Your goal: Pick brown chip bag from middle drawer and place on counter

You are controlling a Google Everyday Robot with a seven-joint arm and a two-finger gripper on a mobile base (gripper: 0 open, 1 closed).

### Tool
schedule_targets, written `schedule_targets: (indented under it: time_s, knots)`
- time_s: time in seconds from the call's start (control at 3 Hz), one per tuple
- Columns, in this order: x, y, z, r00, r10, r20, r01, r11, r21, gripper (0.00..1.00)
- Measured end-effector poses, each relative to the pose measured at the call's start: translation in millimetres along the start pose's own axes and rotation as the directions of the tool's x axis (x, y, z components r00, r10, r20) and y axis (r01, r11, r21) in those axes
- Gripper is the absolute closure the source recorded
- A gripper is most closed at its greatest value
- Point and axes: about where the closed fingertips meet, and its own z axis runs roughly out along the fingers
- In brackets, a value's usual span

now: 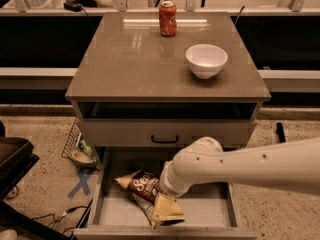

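Observation:
The brown chip bag [145,188] lies in the open middle drawer [210,211], toward its left-centre, dark brown with white script and yellow-tan ends. My white arm reaches in from the right, and its wrist covers the gripper [159,193], which sits down at the bag's right part. The fingers are hidden behind the wrist. The counter [125,59] is the glossy grey-brown top above the drawers.
A red soda can [167,18] stands at the counter's back centre. A white bowl [206,60] sits on its right half. A closed drawer front with a black handle [164,139] is above the open drawer. A wire basket [77,146] and blue floor tape [82,183] lie to the left.

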Motion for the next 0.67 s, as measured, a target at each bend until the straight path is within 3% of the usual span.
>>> schedule_targets:
  time_s: [0.33,0.67]
  knots:
    - [-3.6,-36.8,61.3,0.999,0.045,0.021,-0.045,0.9986,-0.029,0.0]
    - [-3.4,-56.5,99.1,0.997,0.072,0.036,-0.07,0.9963,-0.05,0.0]
